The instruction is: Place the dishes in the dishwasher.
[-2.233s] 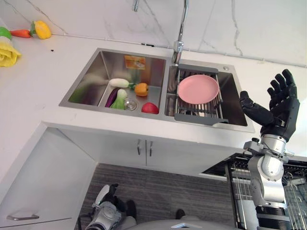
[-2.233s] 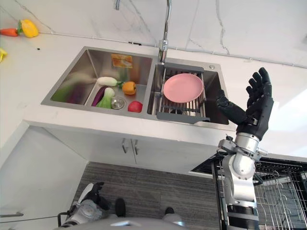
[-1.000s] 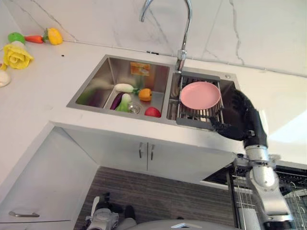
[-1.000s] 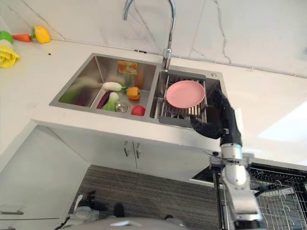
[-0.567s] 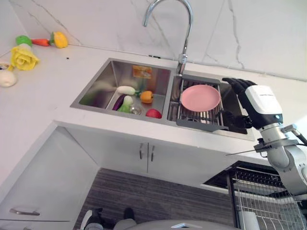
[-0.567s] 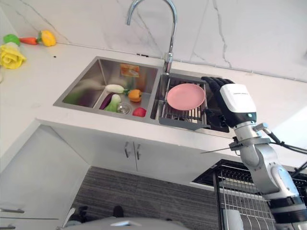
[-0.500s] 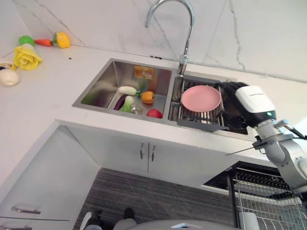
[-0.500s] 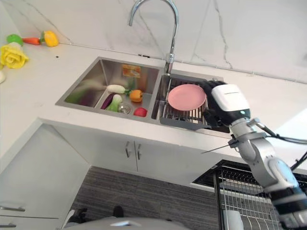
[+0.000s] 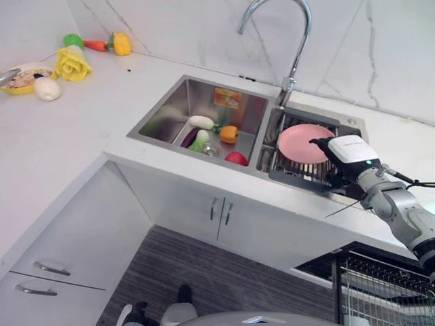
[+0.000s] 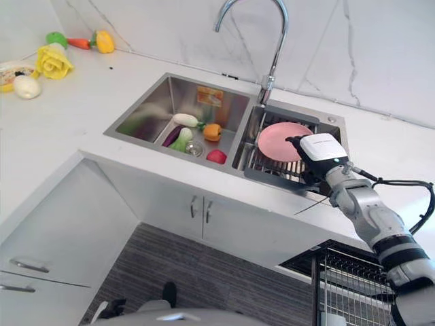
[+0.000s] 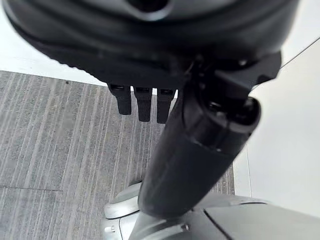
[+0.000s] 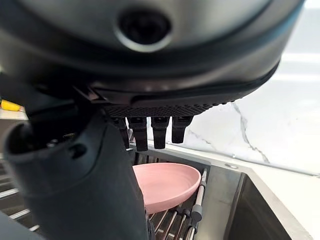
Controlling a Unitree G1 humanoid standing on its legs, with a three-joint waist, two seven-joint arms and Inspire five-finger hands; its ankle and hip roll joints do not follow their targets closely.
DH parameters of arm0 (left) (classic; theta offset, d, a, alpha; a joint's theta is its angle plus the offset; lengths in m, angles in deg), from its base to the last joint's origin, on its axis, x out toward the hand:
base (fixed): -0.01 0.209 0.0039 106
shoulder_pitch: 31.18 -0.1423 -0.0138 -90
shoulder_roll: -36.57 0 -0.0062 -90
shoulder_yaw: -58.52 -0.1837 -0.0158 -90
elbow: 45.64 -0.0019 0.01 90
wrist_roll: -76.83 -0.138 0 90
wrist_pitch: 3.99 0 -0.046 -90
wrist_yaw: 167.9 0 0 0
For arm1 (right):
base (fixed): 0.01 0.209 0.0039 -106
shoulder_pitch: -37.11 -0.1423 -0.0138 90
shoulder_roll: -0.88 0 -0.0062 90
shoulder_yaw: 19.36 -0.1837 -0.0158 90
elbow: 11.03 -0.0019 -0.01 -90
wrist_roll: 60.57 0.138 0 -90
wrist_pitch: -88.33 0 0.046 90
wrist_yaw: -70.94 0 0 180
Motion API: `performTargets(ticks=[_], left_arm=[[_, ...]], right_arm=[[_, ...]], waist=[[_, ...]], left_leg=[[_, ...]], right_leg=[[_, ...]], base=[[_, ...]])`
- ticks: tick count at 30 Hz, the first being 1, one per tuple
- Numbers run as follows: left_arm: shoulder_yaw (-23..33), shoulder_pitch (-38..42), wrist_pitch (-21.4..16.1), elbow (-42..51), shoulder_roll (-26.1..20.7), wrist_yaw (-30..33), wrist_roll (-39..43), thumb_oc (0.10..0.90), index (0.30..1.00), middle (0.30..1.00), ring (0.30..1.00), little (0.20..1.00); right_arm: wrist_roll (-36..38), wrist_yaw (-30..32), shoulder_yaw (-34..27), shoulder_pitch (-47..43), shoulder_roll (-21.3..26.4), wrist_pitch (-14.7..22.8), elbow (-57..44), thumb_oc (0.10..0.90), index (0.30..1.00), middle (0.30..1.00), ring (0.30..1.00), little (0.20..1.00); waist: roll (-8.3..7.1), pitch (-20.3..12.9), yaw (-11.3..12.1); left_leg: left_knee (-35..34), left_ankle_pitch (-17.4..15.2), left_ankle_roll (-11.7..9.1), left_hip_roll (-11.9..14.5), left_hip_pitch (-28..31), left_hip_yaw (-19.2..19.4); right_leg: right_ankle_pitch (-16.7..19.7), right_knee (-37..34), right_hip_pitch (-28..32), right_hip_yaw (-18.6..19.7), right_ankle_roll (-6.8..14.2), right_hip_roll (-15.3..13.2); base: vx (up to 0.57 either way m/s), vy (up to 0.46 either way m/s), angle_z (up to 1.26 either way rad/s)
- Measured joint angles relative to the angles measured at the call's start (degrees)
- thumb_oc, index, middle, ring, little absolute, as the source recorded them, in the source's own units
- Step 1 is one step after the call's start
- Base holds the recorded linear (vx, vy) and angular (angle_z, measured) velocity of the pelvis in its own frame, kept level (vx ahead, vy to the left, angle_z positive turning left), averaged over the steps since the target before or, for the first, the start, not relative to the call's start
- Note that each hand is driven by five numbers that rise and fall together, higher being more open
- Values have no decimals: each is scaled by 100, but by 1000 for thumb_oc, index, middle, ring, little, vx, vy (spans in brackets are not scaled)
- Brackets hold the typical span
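Note:
A pink plate [image 9: 298, 143] lies on the wire rack [image 9: 293, 170] in the sink's right basin, and shows past my fingers as plate [image 12: 165, 183] in the right wrist view. My right hand [image 9: 347, 153] is low over the basin at the plate's right rim, fingers [image 12: 155, 131] straight and thumb spread, open with nothing in it. I cannot tell whether it touches the plate. The dishwasher's pulled-out wire basket [image 9: 380, 292] stands below right. My left hand [image 11: 195, 150] hangs open over the grey floor.
The left basin [image 9: 178, 109] holds a white radish, an aubergine, an orange pepper [image 9: 229, 134] and a tomato [image 9: 236, 158]. The tall tap [image 9: 291, 47] arches over the divider. A yellow flower [image 9: 72, 63], bowl and egg sit far left on the counter.
My right hand came down from its raised spot right of the sink and reached in to the plate's right rim. The camera has shifted, so the whole scene sits differently.

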Motion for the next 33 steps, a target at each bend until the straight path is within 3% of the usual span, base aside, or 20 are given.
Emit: performTargets(ticks=[7, 12, 13, 14, 15, 16, 26, 33], left_arm=[[2, 22, -1, -73, 3, 6, 166, 800, 900, 900, 900, 900], [-37, 17, -4, -36, 13, 78, 169, 800, 900, 900, 900, 900], [-42, 13, -6, -34, 20, 87, 169, 800, 900, 900, 900, 900], [-46, 15, -6, -31, 26, 87, 169, 800, 900, 900, 900, 900], [-48, 15, -6, -32, 26, 96, 169, 800, 900, 900, 900, 900], [-46, 7, -5, -35, 26, 105, 169, 800, 900, 900, 900, 900], [-47, 16, -9, -43, 42, 235, 159, 800, 900, 900, 900, 900], [-46, 38, -47, -16, 47, 342, 158, 800, 900, 900, 900, 900]], right_arm=[[-161, 85, 215, -276, -105, -109, 577, 800, 900, 900, 900, 900], [-493, 396, 228, -381, -444, -362, 1142, 800, 900, 900, 900, 900], [-658, 526, 229, -381, -528, -436, 1190, 623, 634, 634, 634, 634], [-714, 582, 229, -381, -559, -467, 1191, 515, 472, 472, 472, 472], [-816, 678, 227, -382, -601, -503, 1225, 441, 361, 361, 361, 361], [-933, 842, 225, -382, -716, -579, 1310, 400, 300, 300, 300, 300], [-1452, 1864, 190, -384, -1125, -1180, 1611, 400, 300, 300, 300, 300], [-1557, 2057, 25, -443, -1123, -1230, 1593, 400, 300, 300, 300, 300]], waist=[[-3, 78, 64], [11, 90, 225], [26, 101, 248], [40, 110, 251], [52, 119, 264], [67, 128, 285], [167, 168, 365], [195, 152, 400]], left_leg=[[1, 45, -2, -1, -69, -121], [1, 79, -9, -2, -131, -231], [1, 85, -9, -7, -147, -260], [1, 89, -11, -10, -161, -278], [1, 94, -12, -13, -166, -291], [1, 96, -13, -17, -175, -308], [1, 140, -10, -37, -264, -463], [1, 120, -19, -37, -299, -483]], right_leg=[[-6, 0, 0, -116, -11, 25], [-15, 0, -1, -228, -26, 45], [-17, -1, -1, -255, -29, 47], [-17, -1, -3, -274, -29, 47], [-17, -1, -2, -288, -29, 47], [-19, -1, 3, -307, -32, 48], [-28, 0, 3, -469, -47, 63], [-33, 0, 9, -542, -56, 68]], base=[[-5, -1, 10], [-1, -2, 11], [-1, -1, 9], [1, -1, 10], [-1, -8, 9], [0, -10, 10], [-1, -5, 8], [1, 0, 4]])
